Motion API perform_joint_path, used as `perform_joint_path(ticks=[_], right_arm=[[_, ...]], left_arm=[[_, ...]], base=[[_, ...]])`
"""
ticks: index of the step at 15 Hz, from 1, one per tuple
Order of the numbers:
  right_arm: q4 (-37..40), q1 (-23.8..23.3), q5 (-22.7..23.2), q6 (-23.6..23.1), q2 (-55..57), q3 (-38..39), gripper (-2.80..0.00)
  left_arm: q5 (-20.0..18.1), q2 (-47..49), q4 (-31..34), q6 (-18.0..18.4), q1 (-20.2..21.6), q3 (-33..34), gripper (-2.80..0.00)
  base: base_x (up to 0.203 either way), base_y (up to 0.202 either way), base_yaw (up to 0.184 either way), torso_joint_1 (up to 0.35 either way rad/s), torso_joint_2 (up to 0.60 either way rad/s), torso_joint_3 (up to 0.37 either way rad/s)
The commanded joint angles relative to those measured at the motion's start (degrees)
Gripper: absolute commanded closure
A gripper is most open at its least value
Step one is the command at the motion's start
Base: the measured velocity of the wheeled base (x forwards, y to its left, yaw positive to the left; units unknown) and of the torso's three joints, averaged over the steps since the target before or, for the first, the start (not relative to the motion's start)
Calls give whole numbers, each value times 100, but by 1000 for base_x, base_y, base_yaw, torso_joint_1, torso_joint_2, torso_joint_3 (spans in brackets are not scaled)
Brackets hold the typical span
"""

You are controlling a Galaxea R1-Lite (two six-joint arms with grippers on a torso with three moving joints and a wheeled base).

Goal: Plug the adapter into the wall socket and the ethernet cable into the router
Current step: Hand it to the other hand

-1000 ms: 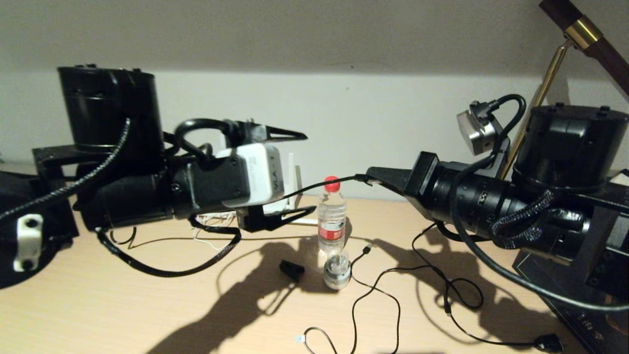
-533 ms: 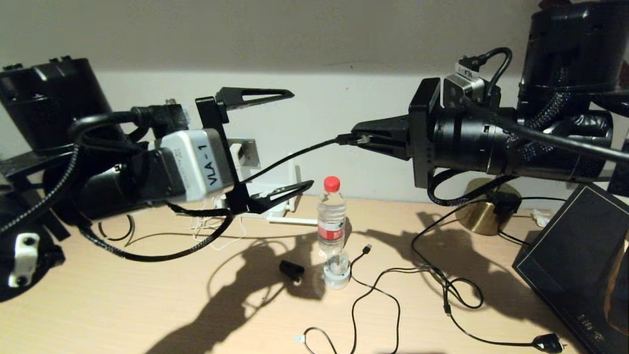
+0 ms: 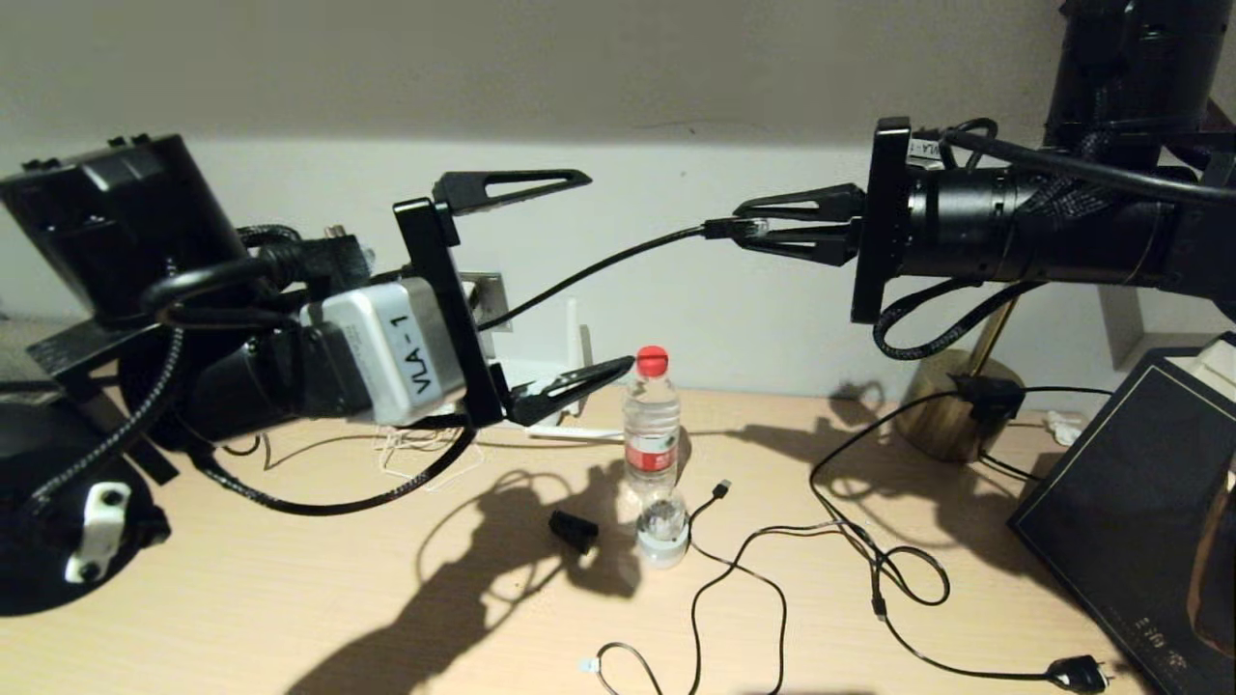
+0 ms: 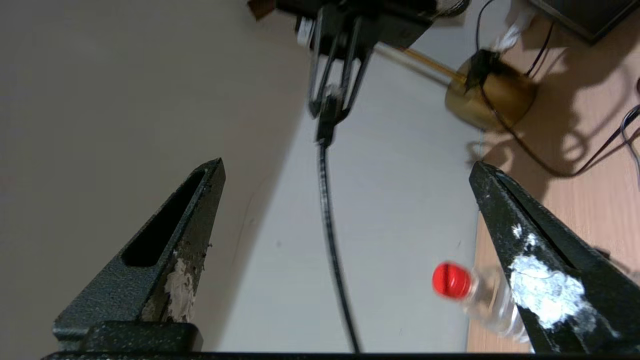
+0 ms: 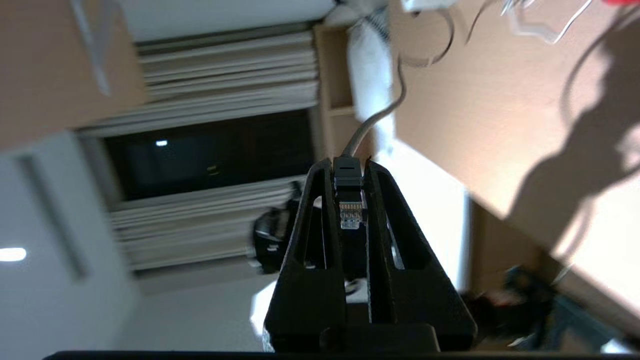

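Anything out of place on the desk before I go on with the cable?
A small clear bottle lies on its side on the desk, right in front of the upright red-capped water bottle. Loose black cords sprawl tangled to its right. The right gripper holds the ethernet cable raised, jaws shut on its plug.

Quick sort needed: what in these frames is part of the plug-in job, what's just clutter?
Job:
- ethernet cable, plug pinched in the right gripper
- wall socket, partly hidden behind the left gripper, which is open and empty
- router, mostly hidden

Clutter:
- water bottle
- brass lamp base
- thin black cable
- black clip
- dark box
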Motion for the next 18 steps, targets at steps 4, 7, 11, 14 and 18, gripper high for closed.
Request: perform_joint_path(ticks=[4, 7, 11, 14, 18], right_arm=[[-35, -101, 466, 397, 277, -196, 0], [-167, -83, 516, 583, 241, -144, 0], [-167, -47, 600, 682, 139, -126, 0], [-169, -7, 727, 695, -64, -9, 0], [-176, 111, 739, 695, -102, 102, 0]], left_arm=[[-23, 484, -94, 34, -321, -627, -280], [-23, 587, -190, 34, -336, -733, -280], [-5, 752, -265, 43, -328, -846, -280], [-5, 796, -296, 34, -314, -961, -280], [-5, 999, -359, 34, -318, -1285, -280]], base=[[0, 0, 0, 0, 0, 0], [0, 0, 0, 0, 0, 0], [0, 0, 0, 0, 0, 0], [0, 0, 0, 0, 0, 0], [0, 0, 0, 0, 0, 0]])
